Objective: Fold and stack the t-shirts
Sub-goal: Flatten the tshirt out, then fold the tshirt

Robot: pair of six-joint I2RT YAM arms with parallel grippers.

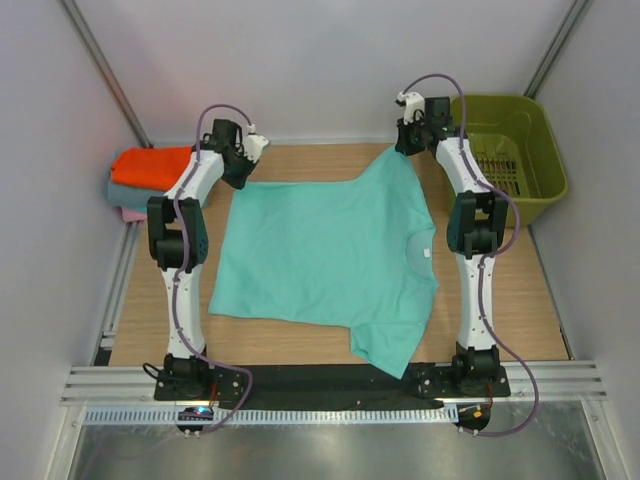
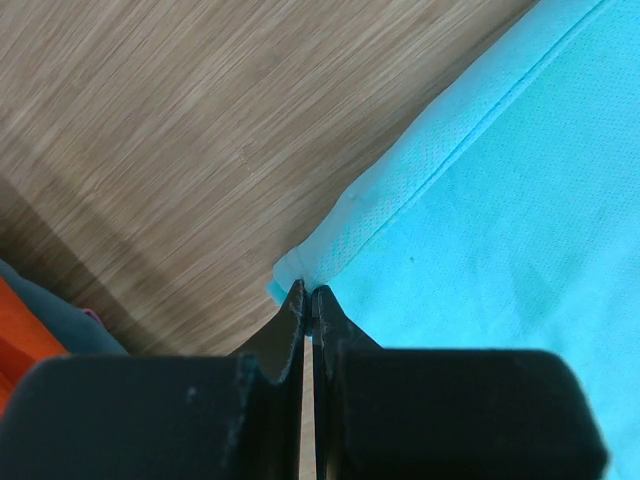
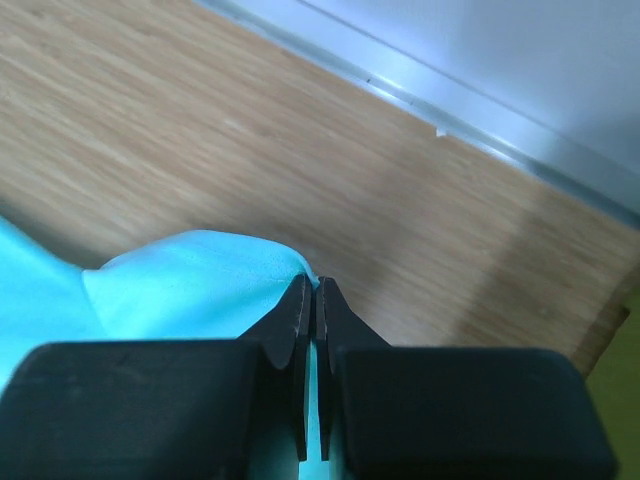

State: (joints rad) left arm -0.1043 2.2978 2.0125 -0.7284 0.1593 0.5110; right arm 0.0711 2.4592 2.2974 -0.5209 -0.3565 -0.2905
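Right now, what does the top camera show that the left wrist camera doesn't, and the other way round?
Only the top view: the whole mint-green t-shirt spread flat, its white neck label, the olive basket at far right, and the right gripper pinching the far sleeve. Only the left wrist view: the stitched hem line close up. Both: the shirt, the left gripper on its hem corner, the wooden table, and the folded stack, orange over grey-teal.

The shirt (image 1: 320, 250) is matt mint cloth, a fine pinholed knit with stitched hem. The surface (image 2: 200, 120) shows pale wood grain, smooth, low sheen. The left tool (image 2: 308, 300) and right tool (image 3: 312, 290) are matt black plastic, faintly scuffed; the basket (image 1: 530, 130) is smooth olive plastic.
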